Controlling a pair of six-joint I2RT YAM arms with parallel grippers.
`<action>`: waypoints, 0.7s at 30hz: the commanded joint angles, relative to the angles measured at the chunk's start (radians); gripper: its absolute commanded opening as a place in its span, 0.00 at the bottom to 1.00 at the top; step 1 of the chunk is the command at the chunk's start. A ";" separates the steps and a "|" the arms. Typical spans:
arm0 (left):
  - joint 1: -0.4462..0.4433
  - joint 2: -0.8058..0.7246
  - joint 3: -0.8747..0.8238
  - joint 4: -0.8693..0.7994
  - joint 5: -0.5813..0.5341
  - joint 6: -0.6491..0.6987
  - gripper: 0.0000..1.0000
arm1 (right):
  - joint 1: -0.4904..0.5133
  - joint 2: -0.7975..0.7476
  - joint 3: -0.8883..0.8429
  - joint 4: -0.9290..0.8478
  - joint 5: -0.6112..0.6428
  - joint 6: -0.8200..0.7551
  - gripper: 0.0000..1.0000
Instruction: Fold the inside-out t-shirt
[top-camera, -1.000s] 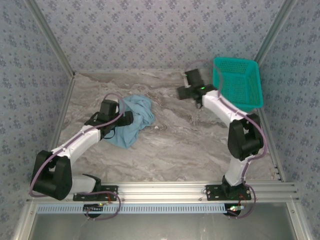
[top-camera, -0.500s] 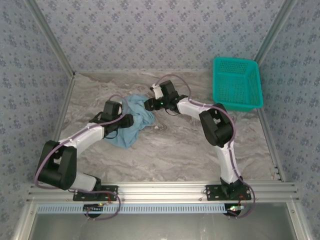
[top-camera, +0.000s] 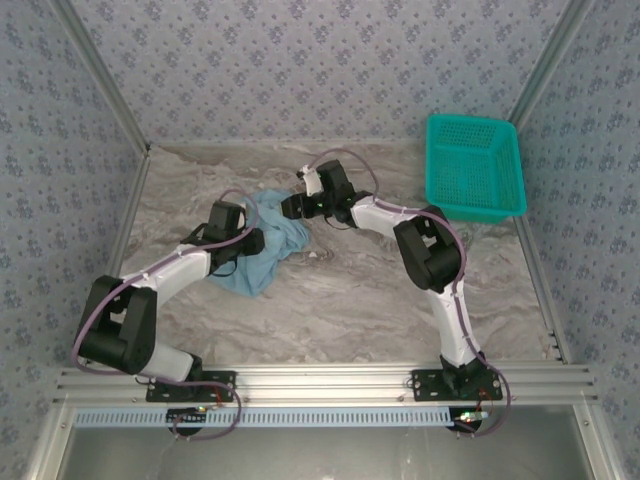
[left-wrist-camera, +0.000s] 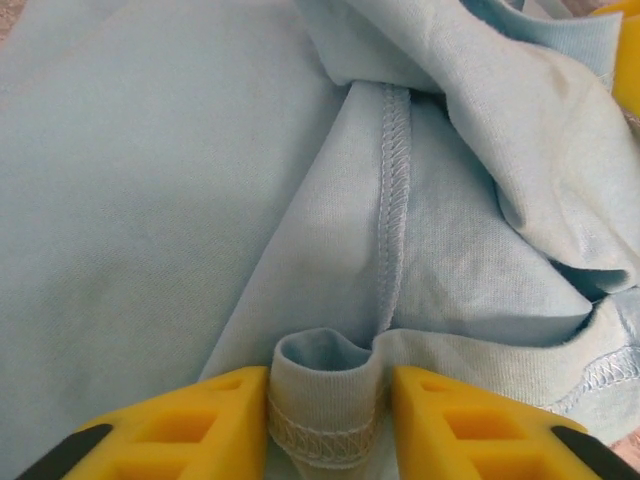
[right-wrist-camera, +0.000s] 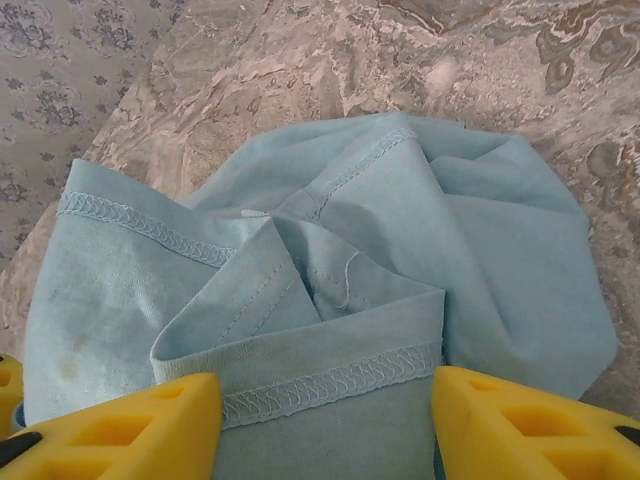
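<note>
On the bench, both arms bend inward to the inside-out t-shirt
Left gripper pinches a hem fold; right gripper is partly open above

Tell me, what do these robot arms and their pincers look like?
The left arm and right arm are slim white tubes joined by bulky black joints, with purple cables looping alongside. The left pincer and right pincer each have two chunky yellow fingers with hollow cut-outs.
</note>
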 joint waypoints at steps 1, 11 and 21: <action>0.002 0.003 0.016 0.023 0.010 0.005 0.32 | 0.006 -0.025 0.001 0.027 -0.041 0.024 0.59; 0.003 0.004 0.015 0.022 0.014 0.011 0.18 | 0.007 -0.024 -0.010 0.083 -0.091 0.071 0.63; 0.007 0.004 0.014 0.022 0.013 0.014 0.13 | 0.013 -0.005 -0.012 0.077 -0.098 0.073 0.35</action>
